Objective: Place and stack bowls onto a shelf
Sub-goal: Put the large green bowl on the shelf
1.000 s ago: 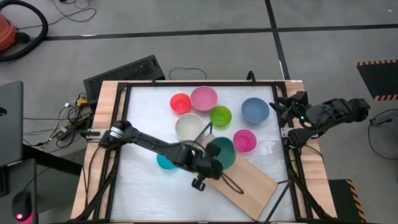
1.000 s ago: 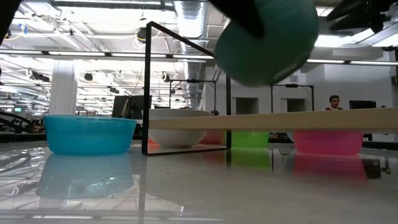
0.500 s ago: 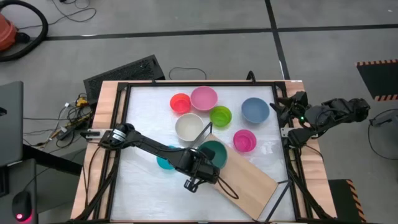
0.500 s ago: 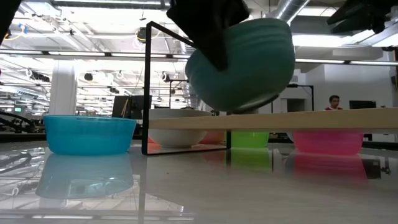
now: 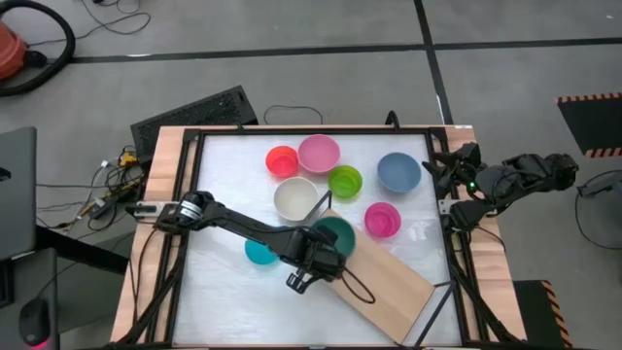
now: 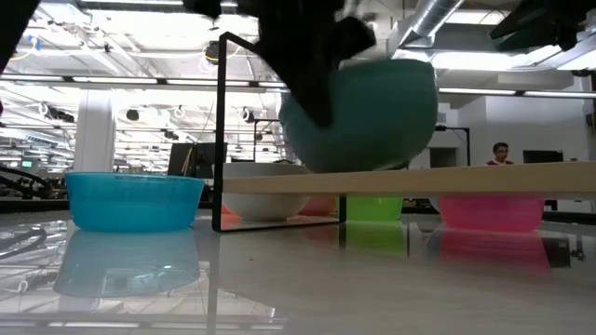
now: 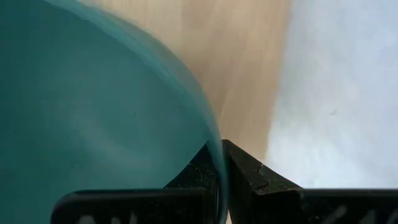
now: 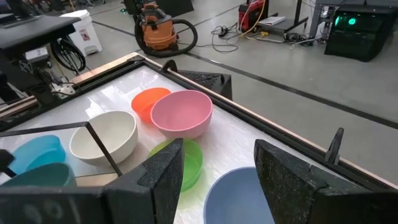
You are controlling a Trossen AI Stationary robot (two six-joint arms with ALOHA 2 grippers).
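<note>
The dark green bowl (image 5: 337, 235) sits level at the left end of the light-wood shelf board (image 5: 384, 280), its base at the board's top in the low view (image 6: 368, 121). My left gripper (image 5: 322, 253) is shut on its rim. The red (image 5: 282, 160), pink (image 5: 319, 153), lime (image 5: 344, 181), blue (image 5: 398, 172), white (image 5: 294, 197) and magenta (image 5: 382, 220) bowls stand on the white tabletop. The cyan bowl (image 5: 257, 253) stands left of the shelf. My right gripper (image 8: 217, 180) is open and empty at the table's right edge. My left gripper holds the dark green bowl by its rim (image 7: 211, 146), one finger inside the bowl and one outside. The fingers come from the table's left side, slanting down. The bowl is upright and level; its base seems to touch the shelf board (image 6: 438, 177).
The shelf's black frame (image 6: 222, 130) rises at its left end. The white, lime and magenta bowls stand close behind the shelf. The tabletop has a black rail and wooden edges (image 5: 170, 165). Free room lies at the near left of the table.
My left gripper has gone down and a little toward the table's left edge with the dark green bowl. The bowl, tilted and clear above the shelf board before, has tipped level and come down onto the board. The gripper stays shut on its rim.
</note>
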